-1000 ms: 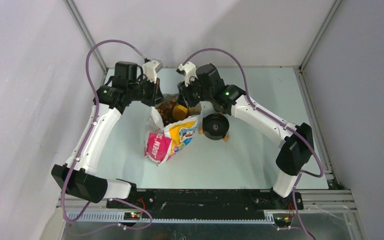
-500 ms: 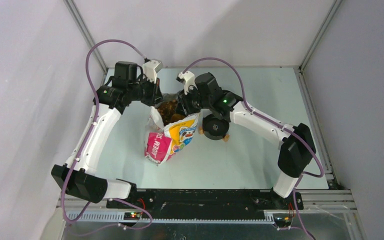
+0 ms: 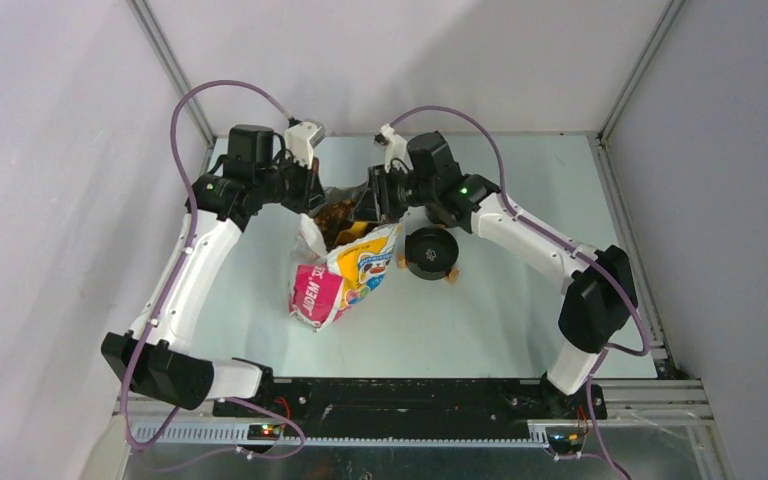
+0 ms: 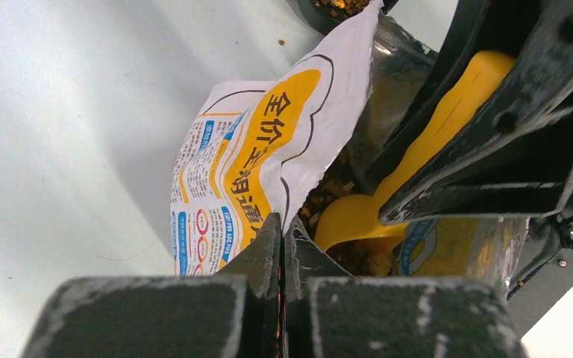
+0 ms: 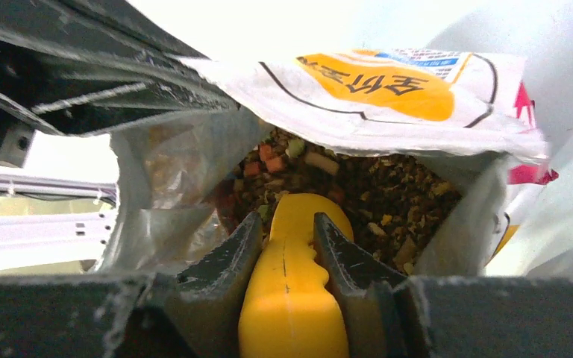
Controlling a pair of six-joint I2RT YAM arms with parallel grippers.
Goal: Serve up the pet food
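Now on the bench (image 3: 520, 320), left jaws are fully closed on the pet-food bag (image 3: 345, 275) rim, just beside the black bowl (image 3: 430, 252), and right jaws clamp the yellow scoop (image 5: 292, 298) handle, its cup in the bag's kibble (image 5: 373, 194): scooping is in hand, and next probably comes a level lift to the bowl.

Brown-tan pet food (image 5: 388, 195), loose pile, inside bag (image 5: 388, 93)

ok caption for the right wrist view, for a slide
The right fingers grip the yellow scoop, its bowl down in the kibble inside the open bag.
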